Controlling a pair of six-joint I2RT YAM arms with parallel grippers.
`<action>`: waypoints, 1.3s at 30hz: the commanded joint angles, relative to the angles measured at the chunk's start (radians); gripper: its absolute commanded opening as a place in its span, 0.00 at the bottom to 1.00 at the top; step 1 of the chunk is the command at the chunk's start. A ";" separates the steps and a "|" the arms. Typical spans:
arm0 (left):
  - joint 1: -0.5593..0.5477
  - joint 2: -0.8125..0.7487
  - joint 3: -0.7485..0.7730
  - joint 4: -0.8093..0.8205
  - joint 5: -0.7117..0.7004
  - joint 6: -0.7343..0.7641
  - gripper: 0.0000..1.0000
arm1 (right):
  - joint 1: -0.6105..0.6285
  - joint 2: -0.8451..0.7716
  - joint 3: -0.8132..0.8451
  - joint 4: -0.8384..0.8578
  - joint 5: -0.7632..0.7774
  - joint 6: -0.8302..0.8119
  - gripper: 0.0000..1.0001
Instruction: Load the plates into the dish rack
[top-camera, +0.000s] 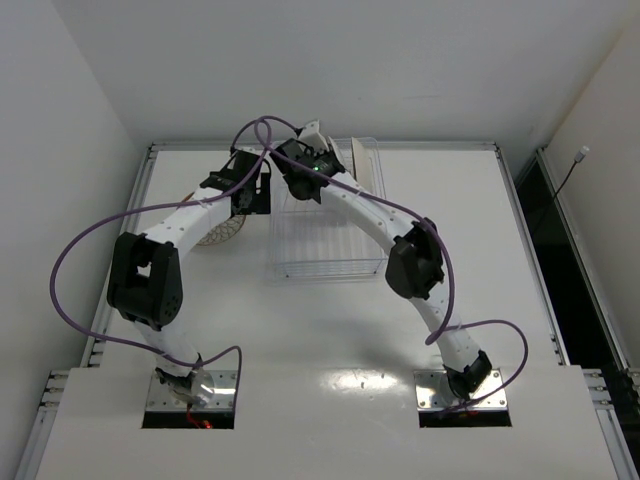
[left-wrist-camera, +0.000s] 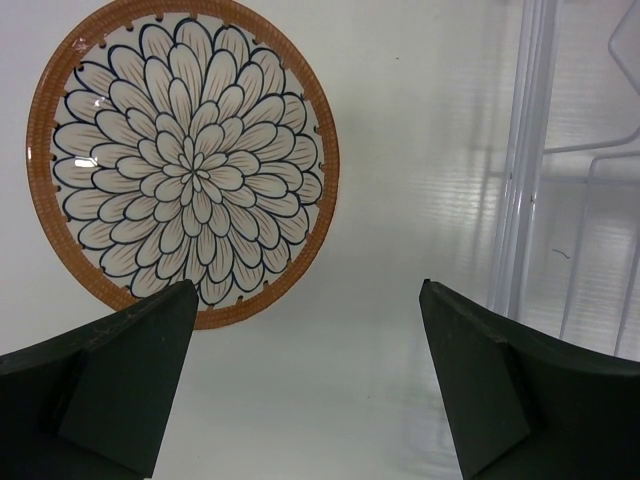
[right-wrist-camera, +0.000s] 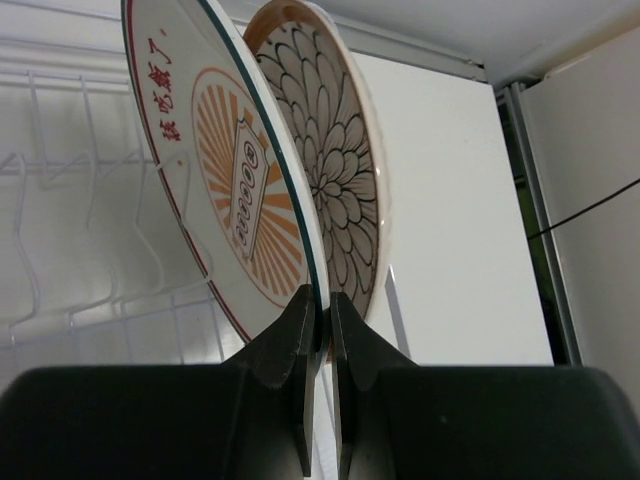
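Right gripper (right-wrist-camera: 322, 300) pinches the round white orange-medallion ceramic plate (right-wrist-camera: 230, 190) by its rim — stiff, likely slick, breakable; left gripper (left-wrist-camera: 308, 290) gapes.

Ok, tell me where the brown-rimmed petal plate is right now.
In the left wrist view the brown-rimmed plate lies flat on the table at upper left, left of the dish rack and ahead of the open left gripper.
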 joint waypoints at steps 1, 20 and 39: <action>0.001 -0.023 0.028 0.034 0.002 -0.001 0.92 | 0.004 0.003 0.022 -0.021 -0.033 0.053 0.00; 0.001 -0.014 0.028 0.034 -0.016 -0.001 0.92 | -0.042 -0.173 -0.019 -0.087 -0.214 0.136 0.62; 0.001 0.165 0.028 0.024 -0.160 0.008 0.93 | 0.000 -0.897 -0.654 0.148 -0.844 0.088 0.98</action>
